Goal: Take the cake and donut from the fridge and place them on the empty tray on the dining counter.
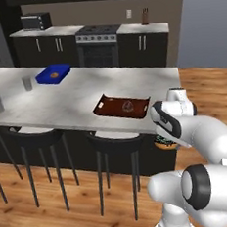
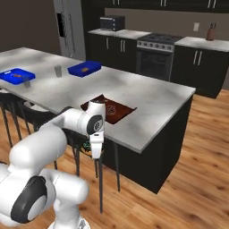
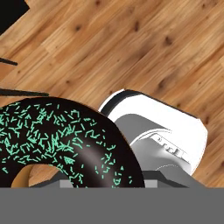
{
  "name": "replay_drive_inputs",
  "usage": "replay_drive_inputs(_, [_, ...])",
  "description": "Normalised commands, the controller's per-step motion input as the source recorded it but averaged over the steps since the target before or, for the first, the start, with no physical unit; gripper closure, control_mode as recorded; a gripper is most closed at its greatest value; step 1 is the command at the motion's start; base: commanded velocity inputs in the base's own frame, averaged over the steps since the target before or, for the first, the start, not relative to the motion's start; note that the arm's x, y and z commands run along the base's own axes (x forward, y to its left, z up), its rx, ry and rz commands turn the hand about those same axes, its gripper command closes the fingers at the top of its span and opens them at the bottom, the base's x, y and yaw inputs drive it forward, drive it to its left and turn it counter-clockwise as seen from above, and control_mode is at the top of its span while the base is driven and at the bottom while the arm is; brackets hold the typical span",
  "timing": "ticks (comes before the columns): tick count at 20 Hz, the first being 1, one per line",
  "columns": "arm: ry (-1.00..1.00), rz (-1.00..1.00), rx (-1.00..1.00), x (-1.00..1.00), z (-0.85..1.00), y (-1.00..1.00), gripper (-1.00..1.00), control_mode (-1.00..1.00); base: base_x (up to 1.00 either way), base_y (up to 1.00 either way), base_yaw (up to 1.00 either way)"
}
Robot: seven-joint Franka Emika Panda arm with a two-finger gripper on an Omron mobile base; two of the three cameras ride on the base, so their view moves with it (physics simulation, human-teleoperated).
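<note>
We've got the donut [image 3: 65,140] sitting lower left in the hand view, right up against our gripper [image 1: 166,142], pinched there (as far as we can tell). The tray [image 1: 110,112] sits mid-frame on the worktop [image 1: 74,97], something small and dark on it.

The donut [image 3: 65,140] is dark brown with little green sprinkles. The tray [image 1: 122,106] is reddish brown. The dining counter [image 1: 74,97] is grey-white.

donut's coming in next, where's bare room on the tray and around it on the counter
The tray is bare on its left half; the cake sits right of middle. The dining counter is bare between the tray and the blue tray. It is crowded at the far left: cups and blue trays.
</note>
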Motion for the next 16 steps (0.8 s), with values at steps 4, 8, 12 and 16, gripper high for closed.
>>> replay_drive_inputs(4, [0.0, 0.0, 0.0, 0.0, 0.0, 0.0, 1.0, 1.0, 0.31, -0.47, 0.06])
replay_drive_inputs(8, [0.0, 0.0, 0.0, 0.0, 0.0, 0.0, 1.0, 1.0, 0.2, -0.44, 0.03])
replay_drive_inputs(12, [0.0, 0.0, 0.0, 0.0, 0.0, 0.0, 1.0, 1.0, 0.2, -0.41, 0.03])
replay_drive_inputs(16, [0.0, 0.0, 0.0, 0.0, 0.0, 0.0, 1.0, 1.0, 0.2, -0.4, 0.03])
